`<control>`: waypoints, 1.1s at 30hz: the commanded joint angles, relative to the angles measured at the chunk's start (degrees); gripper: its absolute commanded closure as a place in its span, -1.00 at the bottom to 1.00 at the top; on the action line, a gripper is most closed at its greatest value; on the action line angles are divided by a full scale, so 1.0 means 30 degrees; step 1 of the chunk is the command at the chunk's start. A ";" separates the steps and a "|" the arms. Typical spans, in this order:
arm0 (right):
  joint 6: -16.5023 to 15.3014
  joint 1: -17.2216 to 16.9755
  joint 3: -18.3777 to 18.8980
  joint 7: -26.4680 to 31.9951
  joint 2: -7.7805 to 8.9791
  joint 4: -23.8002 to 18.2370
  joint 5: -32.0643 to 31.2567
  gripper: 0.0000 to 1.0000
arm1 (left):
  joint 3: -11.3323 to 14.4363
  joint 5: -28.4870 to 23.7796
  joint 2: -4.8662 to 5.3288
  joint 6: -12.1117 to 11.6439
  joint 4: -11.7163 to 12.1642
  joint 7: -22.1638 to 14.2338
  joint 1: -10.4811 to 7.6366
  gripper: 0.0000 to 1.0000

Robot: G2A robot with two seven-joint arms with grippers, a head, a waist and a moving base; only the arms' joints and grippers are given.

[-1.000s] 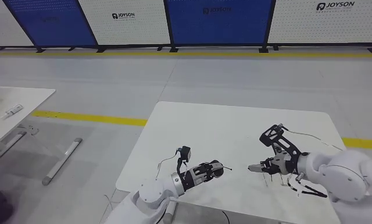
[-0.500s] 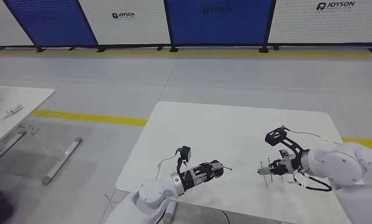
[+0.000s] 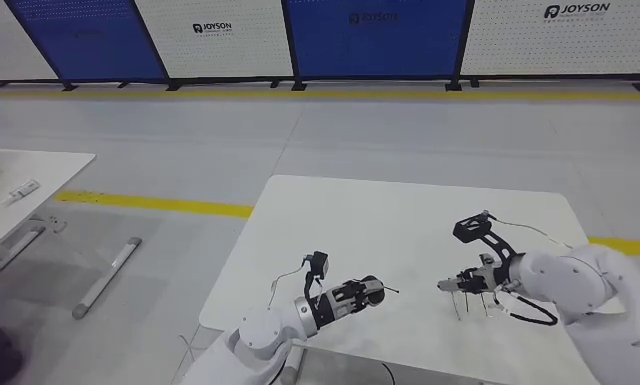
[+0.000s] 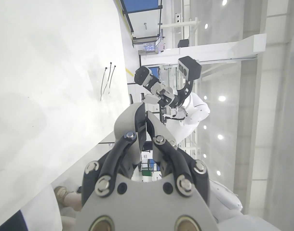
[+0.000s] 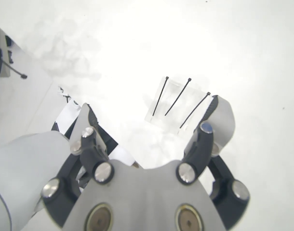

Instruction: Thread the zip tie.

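Three black zip ties (image 5: 177, 100) lie side by side on a small clear plastic sheet (image 5: 194, 92) near the white table's front right part (image 3: 470, 303). My right gripper (image 5: 151, 109) hovers open just above them, one fingertip (image 5: 215, 104) beside the outermost tie. In the top view the right gripper (image 3: 448, 284) points toward the table's middle. My left gripper (image 4: 143, 118) is at the front left (image 3: 374, 288), off the surface and shut on another zip tie (image 3: 390, 288), whose thin strap sticks out toward the right arm (image 5: 16, 72).
The white table (image 3: 400, 215) is bare from its middle to its far edge. Its front edge runs close behind both grippers. A second white table (image 3: 30, 175) stands far off to the left, with open floor between.
My right gripper dipped toward the right and came back slightly, staying over the three zip ties. The left arm has not moved.
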 commanded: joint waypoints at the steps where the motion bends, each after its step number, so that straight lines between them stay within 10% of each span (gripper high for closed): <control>1: 0.0750 0.0772 -0.0760 0.0112 -0.0212 0.0408 -0.0157 -1.00 | 0.0000 0.0000 0.0000 0.0000 0.0000 0.0000 0.0000 1.00; 6: 0.2391 0.2578 -0.2604 0.0334 -0.0838 0.2157 -0.0478 -1.00 | 0.0000 0.0000 0.0000 0.0000 0.0000 0.0000 0.0000 1.00; 25: 0.2456 0.1370 -0.1236 0.0845 -0.0384 0.1370 0.0375 -1.00 | 0.0000 0.0000 0.0000 0.0000 0.0000 0.0000 0.0000 1.00; 26: 0.2662 0.1250 -0.1094 0.0845 -0.0329 0.1249 0.0335 -0.66 | 0.0000 0.0000 0.0000 0.0000 0.0000 0.0000 0.0000 1.00; 33: 0.4365 0.1142 -0.1544 0.0845 -0.0117 0.1727 -0.0524 -0.34 | 0.0000 0.0000 0.0000 0.0000 0.0000 0.0000 0.0000 1.00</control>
